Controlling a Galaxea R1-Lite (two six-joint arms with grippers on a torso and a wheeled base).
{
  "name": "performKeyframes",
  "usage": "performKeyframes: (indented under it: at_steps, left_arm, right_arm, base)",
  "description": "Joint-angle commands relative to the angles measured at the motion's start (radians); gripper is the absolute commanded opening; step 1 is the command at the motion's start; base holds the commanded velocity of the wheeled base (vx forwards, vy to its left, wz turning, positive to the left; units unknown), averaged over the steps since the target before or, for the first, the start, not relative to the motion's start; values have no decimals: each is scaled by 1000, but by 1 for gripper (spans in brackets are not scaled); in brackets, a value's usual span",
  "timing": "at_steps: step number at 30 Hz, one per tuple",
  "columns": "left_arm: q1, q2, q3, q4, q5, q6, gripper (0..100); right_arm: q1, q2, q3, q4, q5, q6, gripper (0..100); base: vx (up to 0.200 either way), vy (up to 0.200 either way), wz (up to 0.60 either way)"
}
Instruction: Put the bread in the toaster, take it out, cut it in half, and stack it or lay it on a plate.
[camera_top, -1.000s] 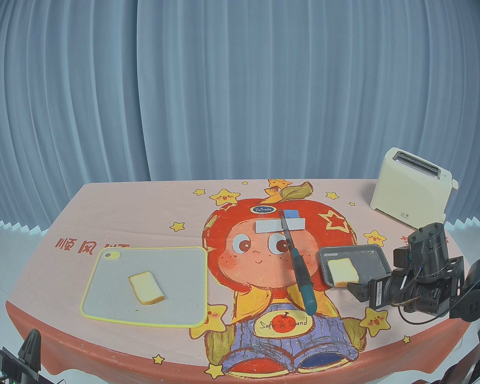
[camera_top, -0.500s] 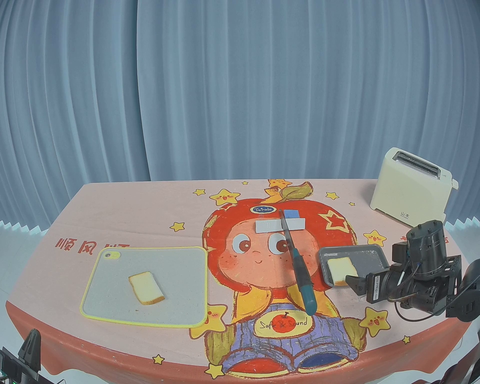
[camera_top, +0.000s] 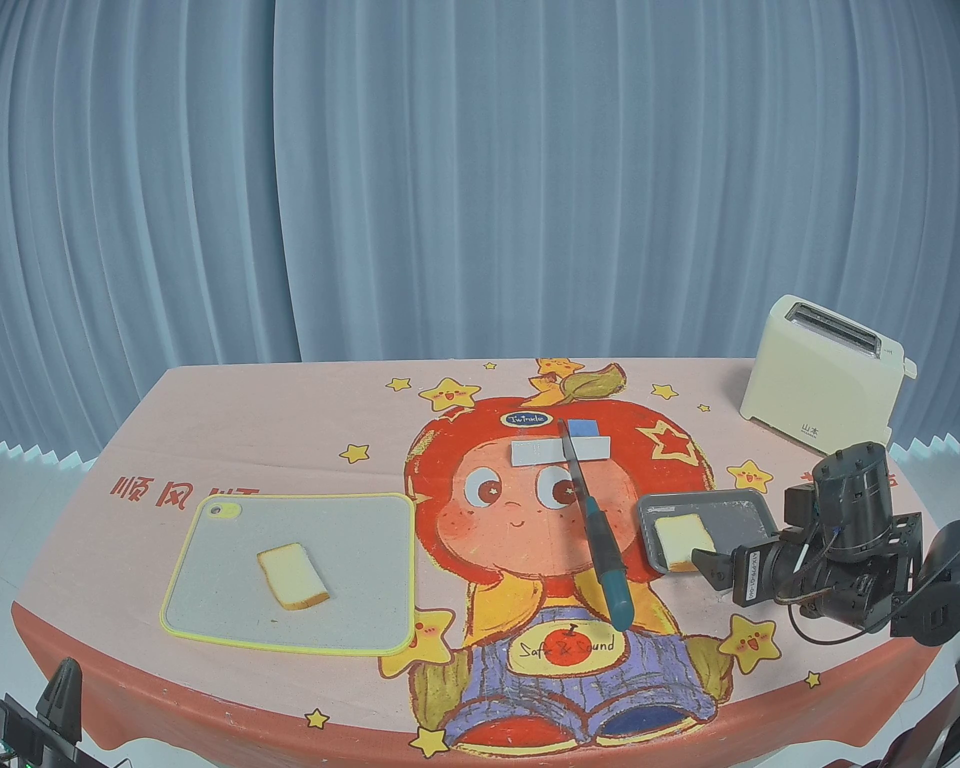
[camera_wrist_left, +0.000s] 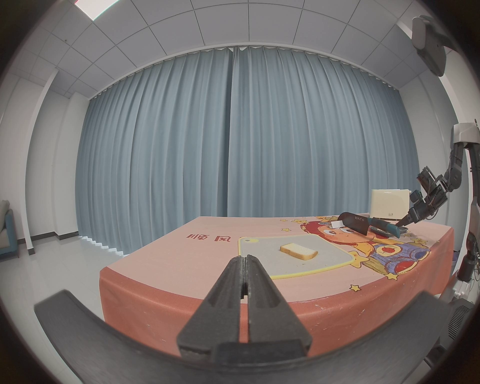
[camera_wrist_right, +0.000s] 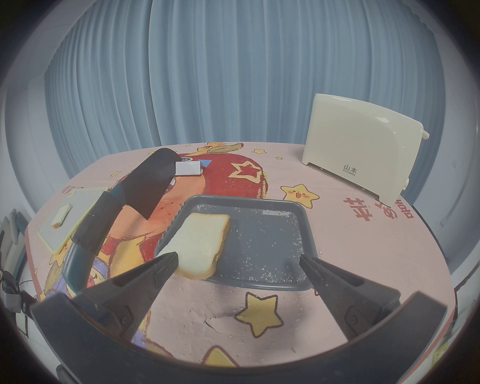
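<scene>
right gripper (camera_top: 712, 575) is hovering low at the near edge of the grey tray (camera_top: 745, 512), jaws spread wide and gripping nothing. in its wrist view the fingertips (camera_wrist_right: 162, 267) are flanking the tray's near rim (camera_wrist_right: 270, 245); one is sitting just beside the tray slice (camera_wrist_right: 200, 242), can't tell if it's touching

tray slice (camera_top: 685, 540) is lying flat in the tray on the knife side, near corner riding over the rim

board slice (camera_top: 292, 576) is lying flat mid cutting board (camera_top: 350, 530), on the left of the worktop (camera_top: 300, 430), well apart from the tray

knife (camera_top: 605, 555) is lying between board and tray, blade end resting on a small grey-blue block (camera_top: 540, 451), handle pointing toward the robot

toaster (camera_top: 822, 372) is standing upright at the far right, beyond the tray

left gripper (camera_wrist_left: 245, 262) is sitting low off the worktop's near-left corner, jaws clenched together, empty
</scene>
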Motion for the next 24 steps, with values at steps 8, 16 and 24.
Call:
performKeyframes:
  at_steps: [8, 16, 24]
  left_arm:
    - [1, -13, 18, 0, 1, 0, 0]
    - [1, -12, 18, 0, 1, 0, 0]
    - [1, -12, 18, 0, 1, 0, 0]
  right_arm:
    - [14, -13, 23, 1, 1, -4, 100]
    - [13, -1, 23, 0, 1, -3, 100]
    - [7, -1, 18, 0, 1, -1, 100]
  base:
    - [0, 0, 0]
    - [0, 0, 0]
    - [0, 0, 0]
